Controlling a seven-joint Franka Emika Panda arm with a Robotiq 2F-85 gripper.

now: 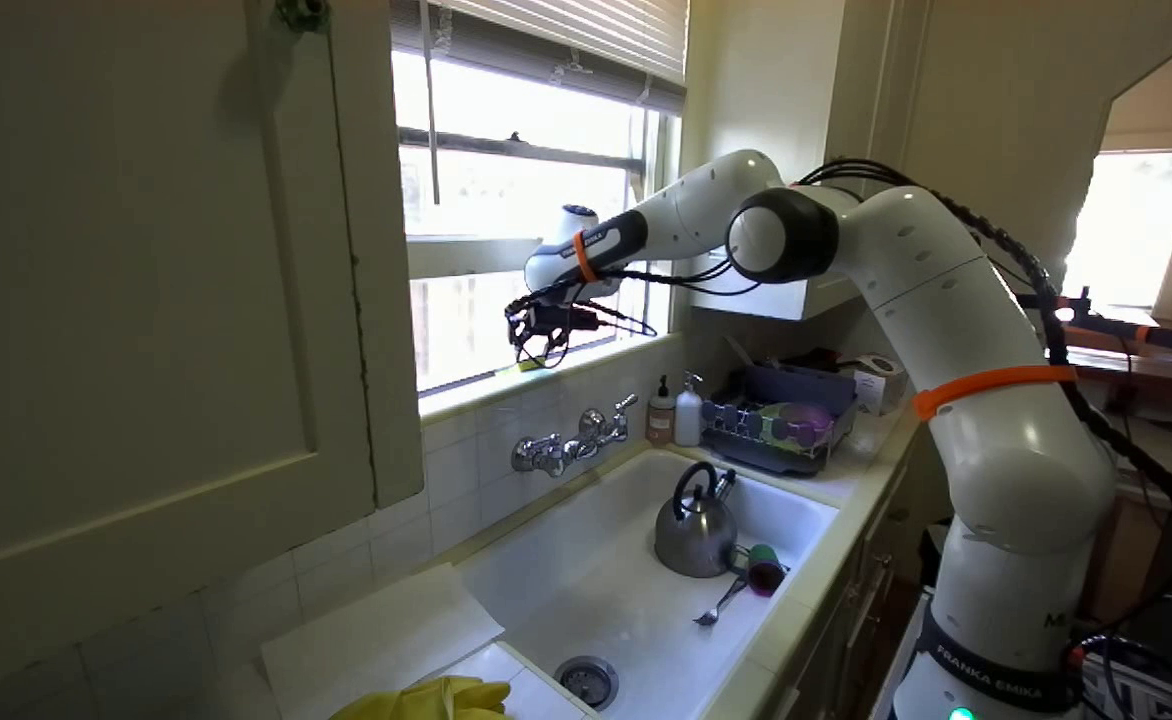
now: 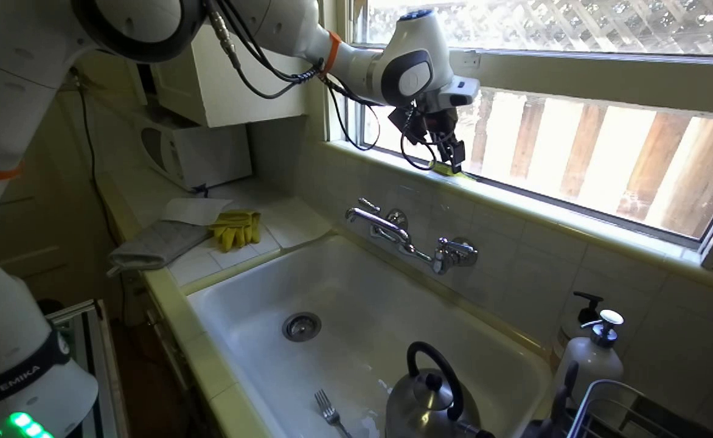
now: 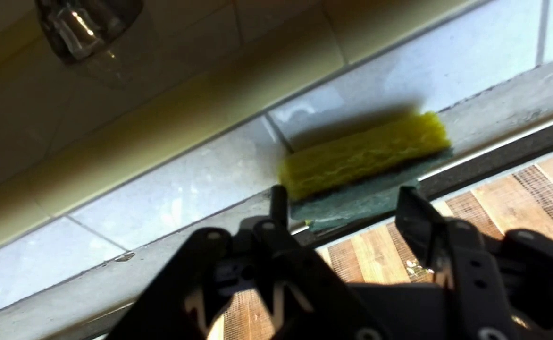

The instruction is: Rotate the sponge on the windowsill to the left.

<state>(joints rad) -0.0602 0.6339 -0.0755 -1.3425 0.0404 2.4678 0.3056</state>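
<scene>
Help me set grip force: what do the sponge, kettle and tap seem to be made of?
Sponge: probably matte cellulose or foam, looking yellow, textured and rough-edged; the green layer could be scouring fibre.
Kettle: likely stainless steel, satin-looking, with a soft grey sheen; its smooth black handle may be plastic.
Tap: metal, probably chrome-plated, with sharp, mirror-like highlights.

The sponge [image 3: 366, 158] looks rough and porous, the gripper [image 3: 342, 190] mostly matt. The windowsill [image 3: 187, 189] is mainly smooth, glossy tile; the sink [image 2: 362, 292] is smooth and glossy too. The faucet [image 2: 387, 227] is polished metal, the kettle [image 1: 696, 545] softer-shining metal. The gloves [image 2: 236, 230] look rubbery, the towel [image 2: 159, 243] matt cloth, the fence boards [image 2: 528, 131] wooden.
</scene>
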